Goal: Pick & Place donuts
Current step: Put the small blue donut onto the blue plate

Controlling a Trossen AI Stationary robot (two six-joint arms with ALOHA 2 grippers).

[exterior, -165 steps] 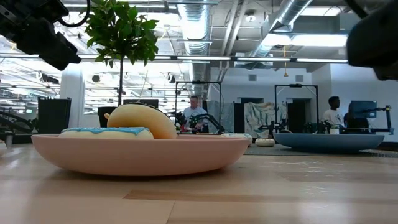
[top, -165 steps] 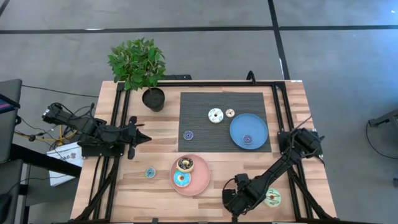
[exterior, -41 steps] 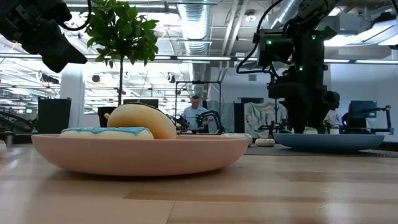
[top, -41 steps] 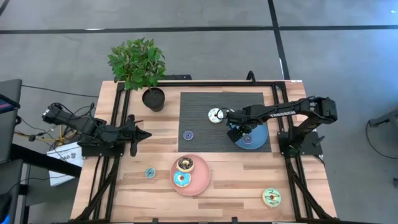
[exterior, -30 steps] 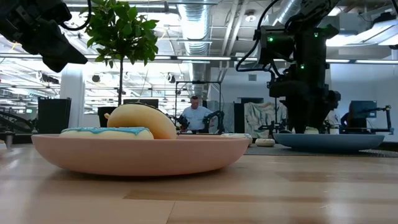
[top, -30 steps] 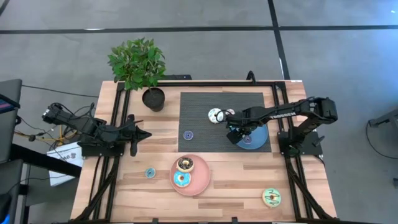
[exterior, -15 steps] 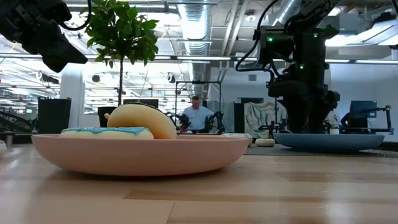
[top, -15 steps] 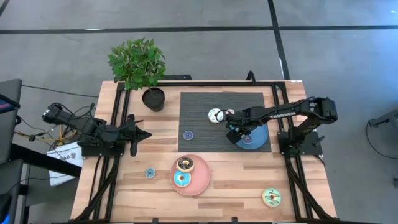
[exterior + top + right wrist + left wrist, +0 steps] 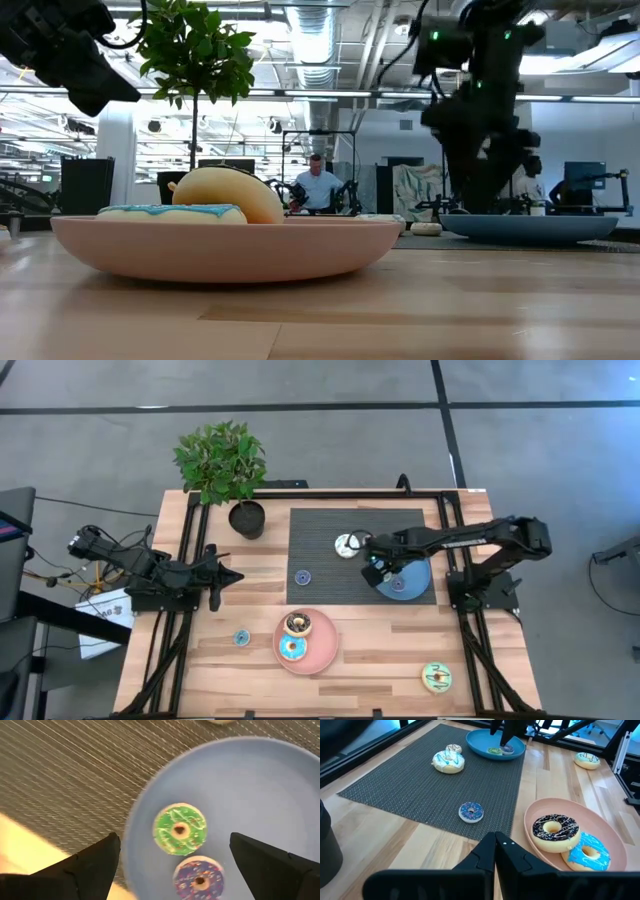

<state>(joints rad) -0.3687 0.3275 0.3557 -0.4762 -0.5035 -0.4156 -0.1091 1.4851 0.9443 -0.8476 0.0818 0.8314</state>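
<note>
On the wooden surface [image 9: 350,660] we note the pink plate [image 9: 322,652] holding two donuts and the blue plate [image 9: 260,795] holding two small ones under the right gripper [image 9: 172,855], jaws released. Five donuts remain loose. The left gripper [image 9: 495,855] waits far left, clenched. The blue plate's right edge is cut off in the right wrist view.

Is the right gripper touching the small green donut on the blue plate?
Apart. In the right wrist view the open right gripper has its fingers spread wide, with bare blue plate visible between each one and the small green donut.
</note>
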